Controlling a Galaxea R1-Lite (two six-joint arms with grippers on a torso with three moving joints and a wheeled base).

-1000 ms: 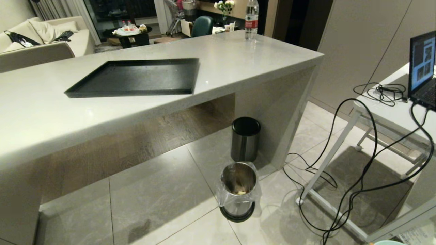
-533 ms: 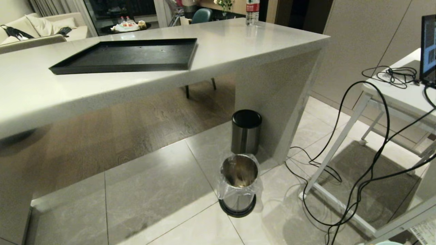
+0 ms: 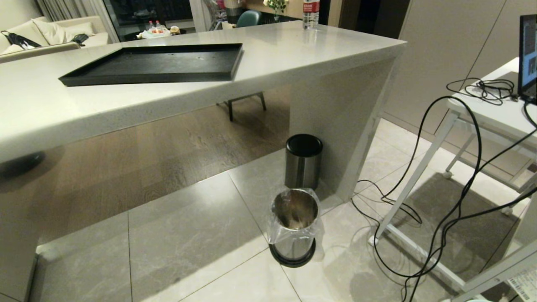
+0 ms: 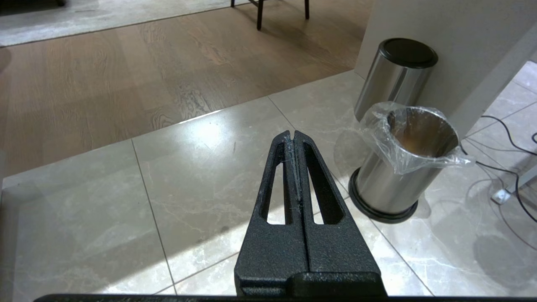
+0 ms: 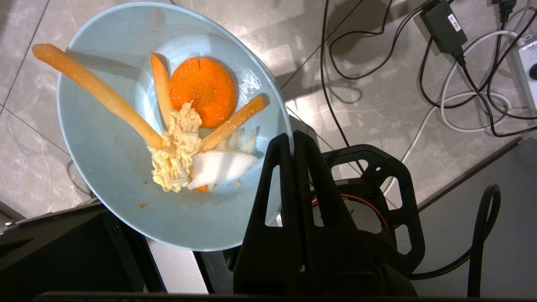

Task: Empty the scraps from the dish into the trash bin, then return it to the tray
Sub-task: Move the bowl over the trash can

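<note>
Above floor tiles, right hand (image 5: 292, 144) pinches dish (image 5: 126, 176) rim, level.

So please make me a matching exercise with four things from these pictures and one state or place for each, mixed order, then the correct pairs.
Things:
1. small light-blue round dish
2. flat black rectangular tray
3. shiny steel trash bin with clear plastic liner
4. left gripper

States:
A. lies bare on the grey counter
B. shut, holds nothing
C. pinched at its rim by the right gripper, scraps inside
D. stands open on the floor tiles

Pairs: 1-C, 2-A, 3-D, 4-B
</note>
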